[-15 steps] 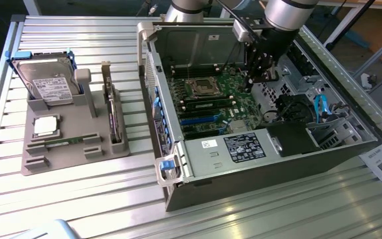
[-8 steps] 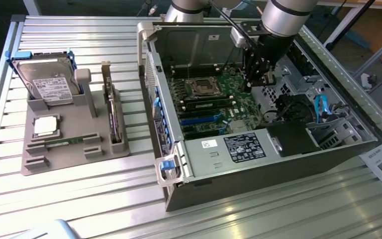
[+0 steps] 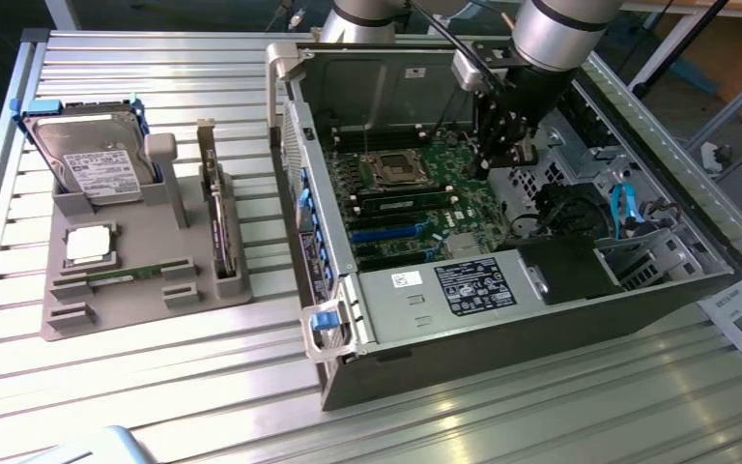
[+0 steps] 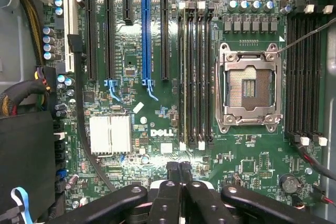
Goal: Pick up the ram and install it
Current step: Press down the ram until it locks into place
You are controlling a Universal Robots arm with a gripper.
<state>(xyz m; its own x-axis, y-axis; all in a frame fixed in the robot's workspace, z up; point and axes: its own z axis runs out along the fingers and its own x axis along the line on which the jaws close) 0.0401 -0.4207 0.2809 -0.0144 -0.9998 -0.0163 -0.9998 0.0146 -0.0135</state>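
Observation:
A thin greenish board edge, which looks like the ram (image 4: pixel 185 77), runs the full length of one of the dark memory slots (image 4: pixel 202 77) beside the empty processor socket (image 4: pixel 249 87). My gripper (image 4: pixel 179 167) is shut with nothing between its fingertips. It hovers just past the end of those slots, near the DELL lettering. In the exterior view my gripper (image 3: pixel 490 162) reaches down into the open computer case (image 3: pixel 500 319), close above the green motherboard (image 3: pixel 455 208).
A grey fixture (image 3: pixel 139 309) on the exterior view's left holds a silver hard drive (image 3: pixel 94 164), a small square processor chip (image 3: pixel 88 244), a short green strip (image 3: pixel 127 277) and a dark card on edge (image 3: pixel 223 232). Case walls, a drive cage and cables (image 3: pixel 622 208) hem in the gripper.

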